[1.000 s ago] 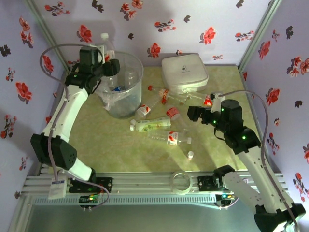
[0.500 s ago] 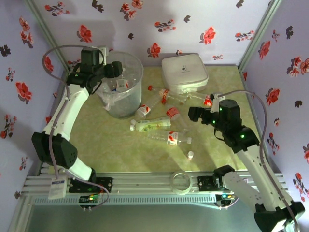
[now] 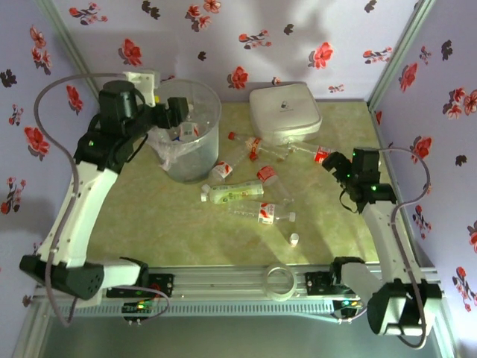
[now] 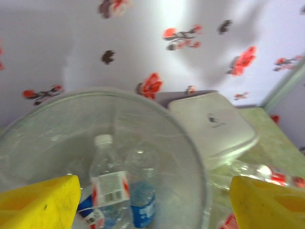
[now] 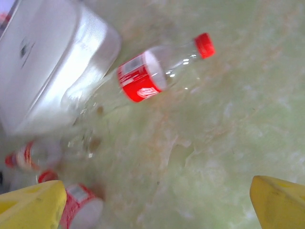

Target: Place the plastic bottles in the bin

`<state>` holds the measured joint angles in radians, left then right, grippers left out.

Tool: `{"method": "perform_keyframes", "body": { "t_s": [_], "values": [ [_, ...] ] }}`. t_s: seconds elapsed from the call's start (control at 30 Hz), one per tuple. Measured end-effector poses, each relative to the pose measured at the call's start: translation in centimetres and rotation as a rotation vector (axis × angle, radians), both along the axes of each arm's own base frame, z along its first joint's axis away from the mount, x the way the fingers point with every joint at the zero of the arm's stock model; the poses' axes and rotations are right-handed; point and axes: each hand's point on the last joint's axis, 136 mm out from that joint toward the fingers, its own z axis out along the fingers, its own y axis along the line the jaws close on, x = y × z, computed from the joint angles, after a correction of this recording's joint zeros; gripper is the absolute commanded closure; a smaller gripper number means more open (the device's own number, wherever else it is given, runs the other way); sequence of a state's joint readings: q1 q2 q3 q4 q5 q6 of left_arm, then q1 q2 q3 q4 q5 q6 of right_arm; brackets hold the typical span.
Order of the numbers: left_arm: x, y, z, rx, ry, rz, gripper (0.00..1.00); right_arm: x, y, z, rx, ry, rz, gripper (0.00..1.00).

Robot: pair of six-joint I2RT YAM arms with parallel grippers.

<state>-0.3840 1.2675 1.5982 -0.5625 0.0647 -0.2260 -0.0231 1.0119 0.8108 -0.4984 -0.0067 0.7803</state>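
Having swung away from the white box [image 3: 285, 112], the right gripper [image 3: 333, 162] is hovering open and empty near a red-capped bottle [image 5: 152, 76] lying lengthwise beside that box, cap pointing away.

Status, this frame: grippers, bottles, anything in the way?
Left gripper open, empty, over the bin. Right gripper open, empty, above a red-capped bottle beside the white box. At least two bottles in the bin, several loose on the table. Nothing blocking.

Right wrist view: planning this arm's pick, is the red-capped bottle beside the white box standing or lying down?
Lying down: the red-capped bottle rests on its side on the table, cap pointing away from the white box.
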Motion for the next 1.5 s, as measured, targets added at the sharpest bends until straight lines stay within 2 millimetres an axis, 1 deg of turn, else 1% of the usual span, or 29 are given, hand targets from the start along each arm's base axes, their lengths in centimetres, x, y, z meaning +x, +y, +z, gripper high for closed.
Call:
{"method": "perform_keyframes", "body": {
  "t_s": [0.07, 0.1, 0.2, 0.33, 0.43, 0.5, 0.63, 0.7, 0.8, 0.87, 0.93, 1.0, 1.1, 1.27, 1.33, 1.43, 1.5],
  "values": [
    [-2.0, -1.9, -0.2, 0.018, -0.009, -0.078, 0.17, 0.8, -0.8, -1.8, 0.081, 0.03, -0.108, 0.01],
    [-2.9, -2.9, -0.7, 0.028, -0.001, -0.116, 0.16, 1.4, -1.1, -2.7, 0.125, 0.045, -0.163, 0.01],
    [-4.3, -4.8, -3.1, 0.063, 0.047, -0.191, 0.16, 3.6, -1.4, -5.1, 0.235, 0.064, -0.286, 0.03],
    [-5.2, -5.5, -7.5, 0.11, 0.143, -0.221, 0.15, 6.8, -1.5, -7.8, 0.36, 0.058, -0.408, 0.07],
    [-5.9, -5.3, -9.7, 0.131, 0.186, -0.227, 0.15, 9.0, -1.3, -9.5, 0.434, 0.068, -0.468, 0.09],
    [-6.4, -5.0, -10.1, 0.136, 0.194, -0.226, 0.15, 10.7, -1.1, -10.2, 0.483, 0.067, -0.494, 0.09],
    [-7.0, -4.4, -9.1, 0.125, 0.164, -0.218, 0.14, 13.6, -0.9, -10.8, 0.555, 0.06, -0.525, 0.09],
    [-7.2, -4.2, -8.7, 0.121, 0.152, -0.215, 0.14, 14.6, -0.9, -11.0, 0.572, 0.058, -0.536, 0.08],
    [-7.2, -4.1, -8.6, 0.122, 0.149, -0.211, 0.13, 15.8, -0.9, -11.4, 0.587, 0.058, -0.551, 0.08],
    [-7.2, -4.1, -8.7, 0.124, 0.149, -0.209, 0.14, 16.3, -0.9, -12.1, 0.595, 0.064, -0.559, 0.09],
    [-7.2, -4.0, -8.7, 0.125, 0.149, -0.206, 0.13, 16.5, -0.8, -13.1, 0.608, 0.083, -0.569, 0.12],
    [-7.1, -4.0, -8.7, 0.125, 0.149, -0.205, 0.13, 16.7, -0.6, -12.9, 0.627, 0.077, -0.568, 0.16],
    [-7.1, -4.0, -8.7, 0.126, 0.148, -0.203, 0.13, 16.8, -0.6, -13.3, 0.658, 0.088, -0.581, 0.24],
    [-7.1, -4.0, -8.7, 0.127, 0.148, -0.202, 0.12, 16.4, -0.6, -13.6, 0.672, 0.093, -0.591, 0.33],
    [-7.1, -4.0, -8.7, 0.127, 0.148, -0.202, 0.12, 16.2, -0.6, -13.7, 0.673, 0.089, -0.589, 0.4],
    [-7.1, -4.0, -8.7, 0.129, 0.147, -0.203, 0.12, 15.8, -0.7, -13.5, 0.667, 0.076, -0.583, 0.47],
    [-7.1, -4.0, -8.7, 0.129, 0.147, -0.202, 0.12, 15.2, -0.9, -13.2, 0.659, 0.071, -0.583, 0.5]
  ]
}}
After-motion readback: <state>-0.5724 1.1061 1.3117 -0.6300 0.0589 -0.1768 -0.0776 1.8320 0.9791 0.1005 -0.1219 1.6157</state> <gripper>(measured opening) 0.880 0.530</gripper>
